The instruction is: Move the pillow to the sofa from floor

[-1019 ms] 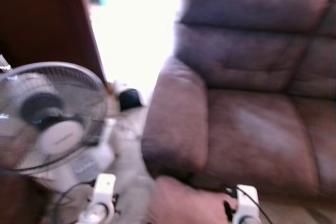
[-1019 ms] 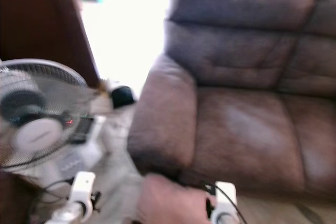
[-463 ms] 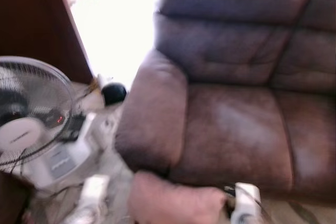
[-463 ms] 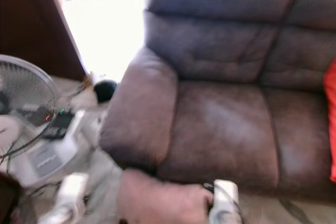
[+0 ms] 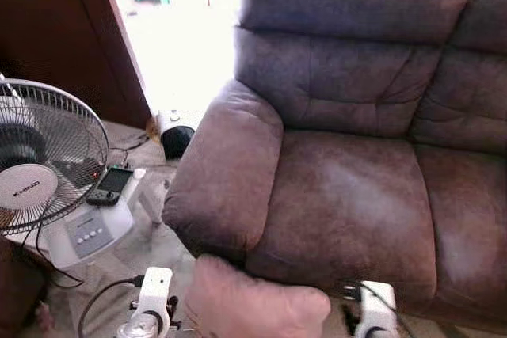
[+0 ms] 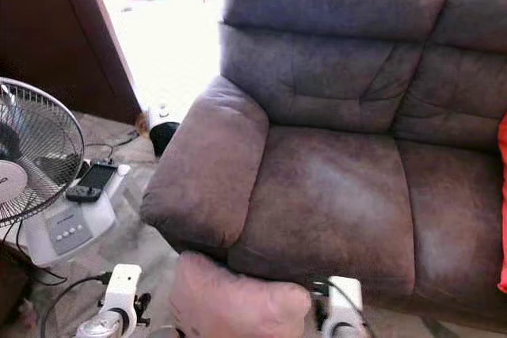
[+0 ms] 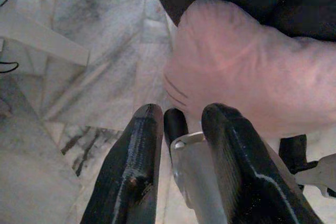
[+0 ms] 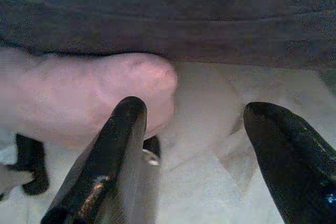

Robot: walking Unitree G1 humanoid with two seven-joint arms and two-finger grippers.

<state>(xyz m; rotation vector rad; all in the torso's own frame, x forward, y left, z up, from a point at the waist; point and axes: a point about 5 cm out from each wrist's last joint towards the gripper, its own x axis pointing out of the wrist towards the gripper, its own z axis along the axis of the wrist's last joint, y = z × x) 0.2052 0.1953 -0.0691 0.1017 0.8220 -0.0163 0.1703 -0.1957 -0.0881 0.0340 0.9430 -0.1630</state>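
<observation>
**Q:** Down at the foot of the head views, what lies before the robot?

**A:** From the left eye, a pink pillow [image 5: 253, 306] sits at the bottom edge, against the front of the brown sofa [image 5: 348, 195] just below its left armrest, between the two white wrists. To the left stands a fan [image 5: 40, 164] on a white base, with a small dark handset [image 5: 111, 184] lying on that base. A black round object [image 5: 176, 140] rests on the floor by the doorway.

**Q:** And the right eye?

**A:** Same scene; a red thing [image 6: 501, 203] shows at the far right edge on the sofa seat.

**Q:** What does the left wrist show?

**A:** The left gripper [image 7: 178, 116] is over the marble floor [image 7: 79, 51], its two black fingers [image 7: 139, 150] set close with a narrow gap. The pillow lies just past their tips; I cannot tell whether they touch it or pinch any cloth.

**Q:** The right wrist?

**A:** The right gripper [image 8: 197, 116] has its fingers spread wide. One finger lies in front of the pillow's rounded corner; the other is well apart from the pillow over pale floor. The sofa's dark front is just behind the pillow.
</observation>
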